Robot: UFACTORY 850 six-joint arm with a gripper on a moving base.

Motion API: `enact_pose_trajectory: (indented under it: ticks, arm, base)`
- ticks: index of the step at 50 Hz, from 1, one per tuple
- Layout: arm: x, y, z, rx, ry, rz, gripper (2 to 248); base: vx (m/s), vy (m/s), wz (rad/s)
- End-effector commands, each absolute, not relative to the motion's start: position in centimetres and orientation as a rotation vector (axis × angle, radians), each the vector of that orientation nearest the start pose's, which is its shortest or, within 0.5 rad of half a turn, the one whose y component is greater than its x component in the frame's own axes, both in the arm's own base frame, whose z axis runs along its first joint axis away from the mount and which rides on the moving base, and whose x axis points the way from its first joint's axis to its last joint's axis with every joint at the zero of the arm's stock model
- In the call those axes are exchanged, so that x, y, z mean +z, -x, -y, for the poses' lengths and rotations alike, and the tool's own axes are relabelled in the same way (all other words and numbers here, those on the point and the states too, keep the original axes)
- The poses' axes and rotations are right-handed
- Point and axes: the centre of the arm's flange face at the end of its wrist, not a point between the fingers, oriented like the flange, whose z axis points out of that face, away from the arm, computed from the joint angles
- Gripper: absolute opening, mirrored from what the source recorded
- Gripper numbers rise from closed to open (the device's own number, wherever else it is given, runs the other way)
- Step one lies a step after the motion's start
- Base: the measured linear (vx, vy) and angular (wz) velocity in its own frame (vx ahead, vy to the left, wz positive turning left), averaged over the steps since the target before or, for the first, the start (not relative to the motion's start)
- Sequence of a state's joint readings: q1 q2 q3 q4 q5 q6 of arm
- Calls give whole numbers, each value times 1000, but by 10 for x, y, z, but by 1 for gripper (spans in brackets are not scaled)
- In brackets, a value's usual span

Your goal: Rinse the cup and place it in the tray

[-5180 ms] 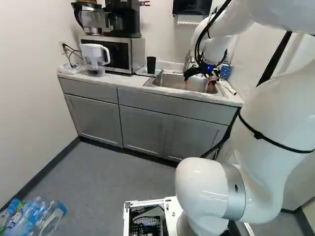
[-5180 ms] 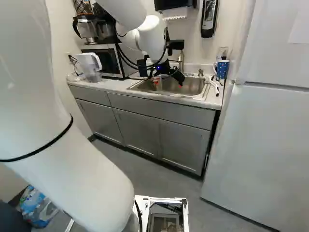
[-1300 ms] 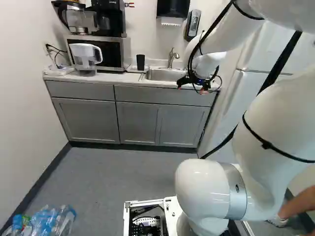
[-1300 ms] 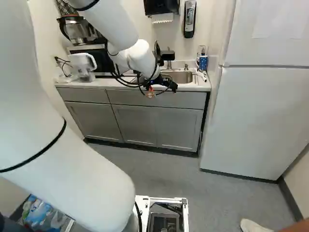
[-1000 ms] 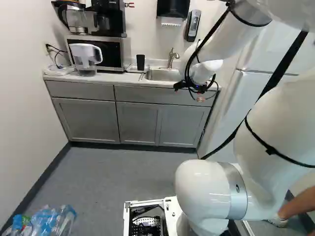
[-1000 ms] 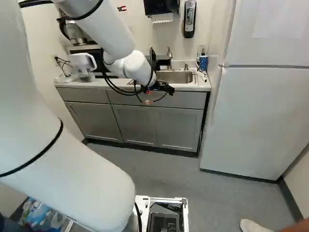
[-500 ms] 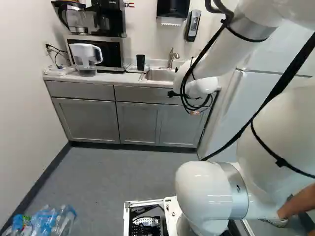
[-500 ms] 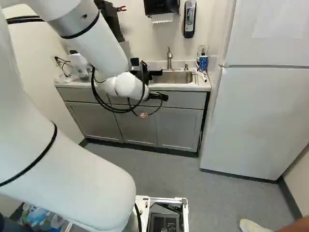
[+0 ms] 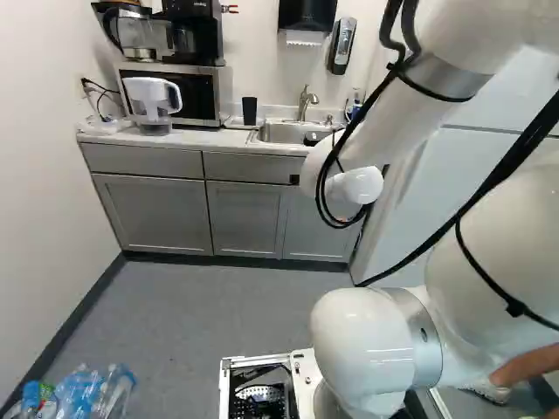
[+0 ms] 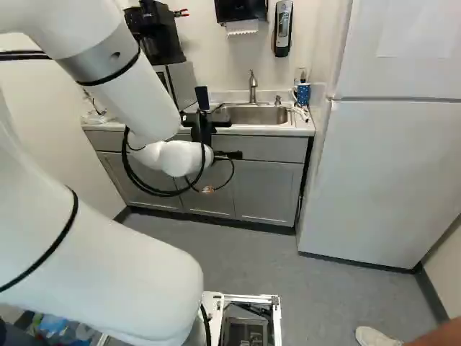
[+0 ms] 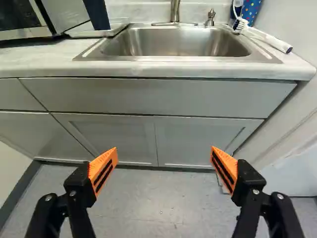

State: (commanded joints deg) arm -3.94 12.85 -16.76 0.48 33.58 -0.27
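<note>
My gripper [image 10: 230,155] hangs in front of the cabinets below the counter edge, partly hidden by wrist and cables in the right base view. In the wrist view the gripper [image 11: 164,163] stands wide open, with only floor and cabinet doors seen between its orange pads. A dark cup [image 9: 250,110] stands in the light tray [image 11: 99,33] left of the sink, apart from the gripper. The wrist view shows just the cup's lower part [image 11: 96,14]. Beyond the gripper lies the metal sink [image 11: 178,42] with its faucet [image 10: 253,86].
A water pitcher [image 9: 153,103] and a microwave [image 9: 199,94] stand left of the tray. Right of the sink are a blue dotted mug [image 10: 303,92] and a white brush-like item [image 11: 267,39]. A fridge [image 10: 389,180] borders the counter. A person's shoe [image 10: 369,336] shows nearby.
The base has moved since the oldest frames, shifting the whole scene. My arm has drawn back from over the sink, its wrist dropping in front of the cabinets. The cup has stayed in the tray.
</note>
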Motion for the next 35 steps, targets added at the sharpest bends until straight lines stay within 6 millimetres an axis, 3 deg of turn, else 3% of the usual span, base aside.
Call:
enact_pose_trajectory:
  ticks: [35]
  arm:
    - [376,-288,5,-1785,2599,-25,247]
  base:
    - [0,0,0]
